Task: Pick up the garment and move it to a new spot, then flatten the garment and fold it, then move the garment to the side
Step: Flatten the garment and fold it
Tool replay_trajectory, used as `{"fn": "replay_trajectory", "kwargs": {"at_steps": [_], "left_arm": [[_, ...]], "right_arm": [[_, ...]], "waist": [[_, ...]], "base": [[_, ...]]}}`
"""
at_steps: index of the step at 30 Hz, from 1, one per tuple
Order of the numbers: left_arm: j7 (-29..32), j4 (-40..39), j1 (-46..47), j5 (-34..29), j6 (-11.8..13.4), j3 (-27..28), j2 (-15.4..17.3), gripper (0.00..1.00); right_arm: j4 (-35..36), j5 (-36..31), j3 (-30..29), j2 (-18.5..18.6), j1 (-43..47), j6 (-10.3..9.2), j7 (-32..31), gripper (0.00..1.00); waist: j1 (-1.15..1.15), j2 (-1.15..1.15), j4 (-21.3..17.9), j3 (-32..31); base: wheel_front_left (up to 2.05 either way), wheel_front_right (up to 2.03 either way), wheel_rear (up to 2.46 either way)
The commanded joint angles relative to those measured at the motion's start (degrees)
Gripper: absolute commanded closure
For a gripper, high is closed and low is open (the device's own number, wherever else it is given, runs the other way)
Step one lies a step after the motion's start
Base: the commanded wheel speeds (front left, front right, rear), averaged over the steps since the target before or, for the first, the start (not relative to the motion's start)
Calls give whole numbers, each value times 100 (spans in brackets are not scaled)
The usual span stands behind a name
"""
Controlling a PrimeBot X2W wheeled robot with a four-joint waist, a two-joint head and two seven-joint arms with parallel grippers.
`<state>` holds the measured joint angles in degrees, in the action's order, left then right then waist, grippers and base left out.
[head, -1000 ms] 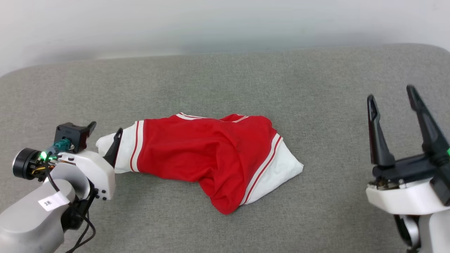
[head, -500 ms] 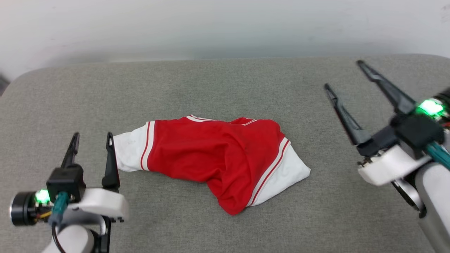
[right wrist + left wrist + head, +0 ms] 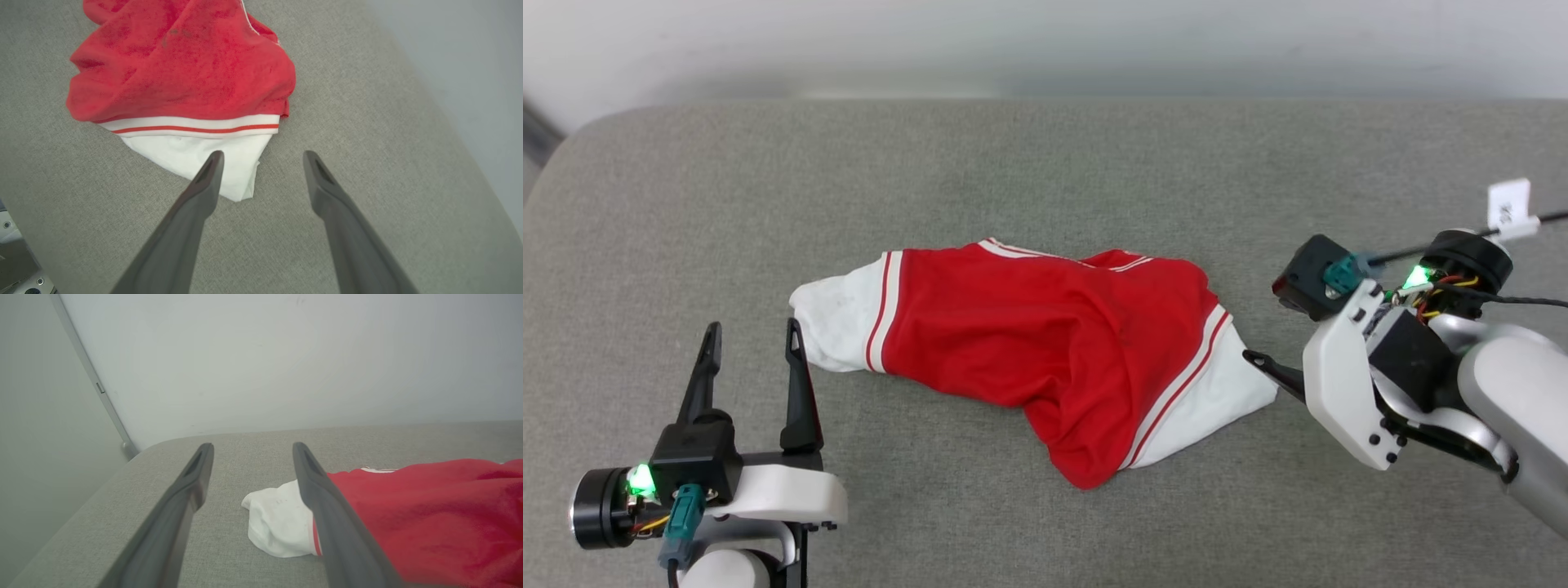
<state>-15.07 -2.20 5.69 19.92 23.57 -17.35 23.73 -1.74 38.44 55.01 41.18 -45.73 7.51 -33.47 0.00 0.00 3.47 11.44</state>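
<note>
You have the garment lying crumpled near the middle of the grey fabric-covered counter, nothing lifting it. Its red body runs left to right, with one white sleeve at the left end and another white sleeve at the right end, on the near side; red-and-white striped trim edges both.

Your left jaws stand apart and empty, at the near left of the counter, pointing toward the far side. Their right-hand finger sits just beside the left sleeve's near edge; in the left wrist view that finger crosses in front of the sleeve, and you cannot tell whether it touches.

Your right jaws stand apart too, holding nothing, and reach in from the right, aimed at the right sleeve. In the head view one dark finger ends right at the sleeve's edge. In the right wrist view one finger has its tip over the white cloth, the other over bare counter; contact is unclear
</note>
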Motion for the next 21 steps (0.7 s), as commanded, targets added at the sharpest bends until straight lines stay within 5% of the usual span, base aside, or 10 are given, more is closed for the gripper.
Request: {"fn": "replay_trajectory", "kwargs": {"at_steps": [1, 7, 19, 20, 21], "left_arm": [[-14, -26, 32, -89, -62, 72, -76, 0], [-13, -57, 206, -458, -372, 342, -425, 0], [-13, 53, 421, -967, -938, 868, -966, 0], [-13, 74, 410, -996, -970, 916, -996, 0], [-14, 95, 386, -1027, -1002, 966, -1025, 0]], "right_arm": [[-67, 190, 108, -18, -133, -4, -159, 0], [-577, 626, 639, -162, -627, -4, -708, 0], [-1534, 822, 1764, -549, -552, -3, -532, 0], [-1545, 831, 1780, -556, -567, -3, -427, 61], [-1526, 827, 1787, -548, -606, -3, -292, 100]], "waist": [[0, 0, 69, 118], [0, 0, 219, 495], [0, 0, 336, 925], [0, 0, 321, 906], [0, 0, 304, 874]], "base": [[0, 0, 0], [0, 0, 0], [0, 0, 0], [0, 0, 0], [0, 0, 0]]}}
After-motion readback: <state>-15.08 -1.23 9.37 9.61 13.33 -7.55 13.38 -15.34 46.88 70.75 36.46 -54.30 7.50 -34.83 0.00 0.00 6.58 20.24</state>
